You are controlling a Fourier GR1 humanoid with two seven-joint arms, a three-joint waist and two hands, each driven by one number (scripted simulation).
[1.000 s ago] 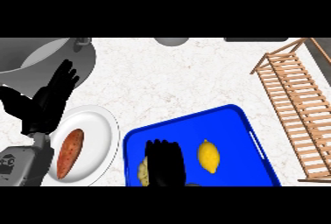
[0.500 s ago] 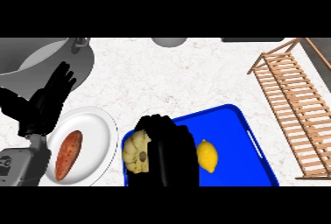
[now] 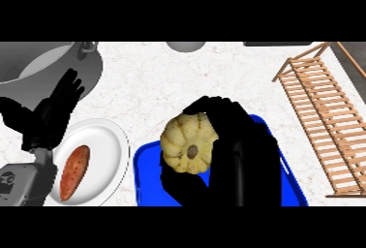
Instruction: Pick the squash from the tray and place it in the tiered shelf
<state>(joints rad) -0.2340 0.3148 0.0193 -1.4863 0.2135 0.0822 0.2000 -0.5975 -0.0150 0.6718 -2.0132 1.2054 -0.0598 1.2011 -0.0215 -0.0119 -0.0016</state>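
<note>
A pale yellow ridged squash point(image 3: 187, 143) hangs above the blue tray point(image 3: 146, 179), held up toward the camera. My right hand point(image 3: 239, 140) is shut on it, fingers curled over its top and right side. The hand and forearm hide most of the tray and the lemon that lay in it. The wooden tiered shelf point(image 3: 322, 111) stands at the right, apart from the hand. At the left edge my left hand point(image 3: 46, 114) rests open with fingers up, over the rim of a white plate.
A white plate point(image 3: 107, 145) with a sweet potato point(image 3: 73, 172) lies left of the tray. A grey pot point(image 3: 50, 63) stands at the back left. A grey round object point(image 3: 187, 46) sits at the back edge.
My right hand closed round the squash and lifted it up off the tray, toward the camera and slightly away from me. The lemon is now hidden. The left hand stayed put.
</note>
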